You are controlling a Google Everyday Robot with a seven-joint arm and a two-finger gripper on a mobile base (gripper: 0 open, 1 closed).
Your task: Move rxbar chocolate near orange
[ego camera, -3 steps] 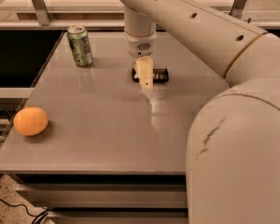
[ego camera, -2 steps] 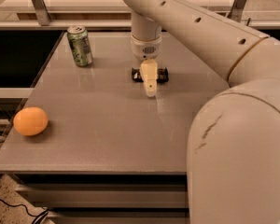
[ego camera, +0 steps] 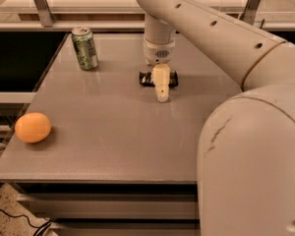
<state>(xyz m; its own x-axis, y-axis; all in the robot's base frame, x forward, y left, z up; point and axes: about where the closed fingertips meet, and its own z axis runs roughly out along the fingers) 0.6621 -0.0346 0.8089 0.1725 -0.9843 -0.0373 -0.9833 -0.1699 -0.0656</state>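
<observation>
While claw (ego camera: 161, 88) overhangs rxbar chocolate (ego camera: 146, 78) | can (ego camera: 84, 48) leftward | orange (ego camera: 33, 127) well apart

The gripper (ego camera: 162, 90), over the far middle of the counter (ego camera: 113, 132), covers the centre of the rxbar chocolate (ego camera: 145, 78); only its two dark ends show. Its lettering is unreadable. The robot arm (ego camera: 255, 146), cropped at right and bottom, hides the counter's near right corner.

The tool (ego camera: 161, 95) has lowered — still over the rxbar chocolate (ego camera: 146, 78).
</observation>
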